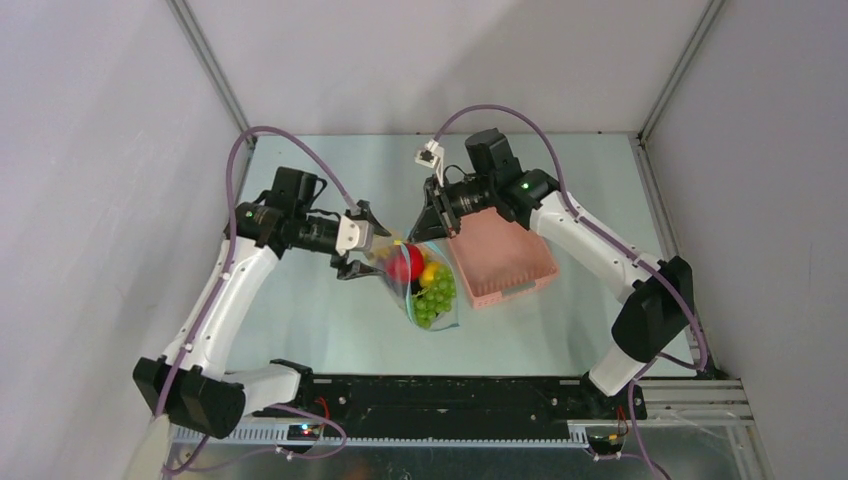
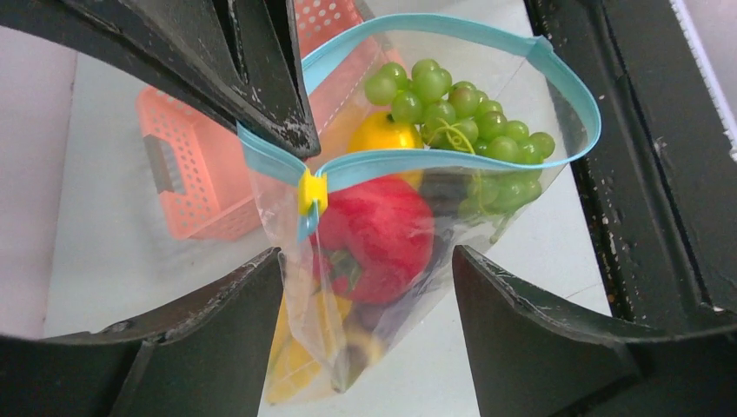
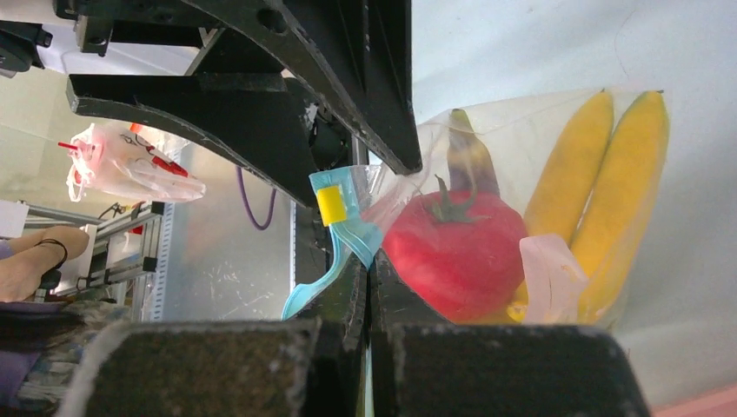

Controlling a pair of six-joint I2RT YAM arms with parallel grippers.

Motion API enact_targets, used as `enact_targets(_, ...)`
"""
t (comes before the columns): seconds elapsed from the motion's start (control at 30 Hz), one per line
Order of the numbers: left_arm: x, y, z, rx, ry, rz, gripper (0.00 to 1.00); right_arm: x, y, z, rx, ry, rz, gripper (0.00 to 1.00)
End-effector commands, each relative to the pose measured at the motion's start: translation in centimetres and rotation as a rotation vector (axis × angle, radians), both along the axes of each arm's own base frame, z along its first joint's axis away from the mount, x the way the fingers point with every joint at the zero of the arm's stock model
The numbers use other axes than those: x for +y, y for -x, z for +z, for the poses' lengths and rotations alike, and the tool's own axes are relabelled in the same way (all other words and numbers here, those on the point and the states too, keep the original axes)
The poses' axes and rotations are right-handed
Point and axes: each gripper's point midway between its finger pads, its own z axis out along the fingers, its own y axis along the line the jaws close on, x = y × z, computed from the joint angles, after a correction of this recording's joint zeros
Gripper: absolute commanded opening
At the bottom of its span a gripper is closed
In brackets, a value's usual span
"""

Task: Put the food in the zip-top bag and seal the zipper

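Note:
The clear zip-top bag hangs above the table, held up at one corner. It holds a red round fruit, green grapes, a yellow piece, bananas and a dark purple piece. The light blue zipper gapes open in a loop, with its yellow slider at one end. My right gripper is shut on the zipper's end next to the slider. My left gripper is open, with one finger on each side of the bag's lower part, a little apart from it.
The pink plastic basket lies on the table under my right arm, just right of the bag. It also shows behind the bag in the left wrist view. Grey walls stand on three sides of the table.

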Motion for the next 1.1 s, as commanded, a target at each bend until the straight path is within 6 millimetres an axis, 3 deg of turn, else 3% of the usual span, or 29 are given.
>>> enact_targets(0.0,-0.9,0.2,0.8,0.006,0.069,-0.068,0.77,0.7,0.5,2.9,-0.070,-0.074,0.062,0.00)
enact_targets(0.1,-1.1,-0.5,0.7,0.023,0.065,-0.071,0.74,0.6,0.7,3.1,-0.074,-0.078,0.068,0.00)
enact_targets(0.23,-1.2,-0.4,0.6,0.034,0.058,-0.109,0.62,0.7,0.8,3.0,-0.070,-0.081,0.077,0.00)
enact_targets(0.47,-1.0,1.7,0.6,0.022,0.055,-0.239,0.40,0.9,0.5,2.1,-0.055,-0.064,0.072,0.00)
enact_targets(0.7,-1.2,1.7,1.1,0.063,0.066,-0.241,0.34,0.9,0.3,2.3,-0.058,-0.068,0.062,0.00)
enact_targets(0.83,-1.4,0.8,1.2,0.090,0.071,-0.184,0.35,1.1,0.1,2.3,-0.049,-0.070,0.048,0.00)
enact_targets(0.93,-1.9,-0.9,0.9,0.103,0.074,-0.083,0.36,1.1,0.2,2.6,-0.039,-0.081,0.045,0.00)
enact_targets(0.97,-2.0,-1.2,-0.4,0.120,0.049,-0.051,0.36,1.1,0.3,2.7,-0.042,-0.089,0.051,0.00)
enact_targets(1.0,-2.5,-2.5,0.7,0.088,0.080,0.012,0.36,1.2,0.5,2.8,-0.038,-0.090,0.053,0.00)
enact_targets(1.03,-2.5,-2.8,-1.3,0.110,0.046,0.063,0.36,1.3,0.6,2.8,-0.038,-0.093,0.059,0.00)
enact_targets(1.07,-3.0,-3.8,0.3,0.036,0.092,0.107,0.35,1.3,0.7,2.8,-0.041,-0.095,0.064,0.00)
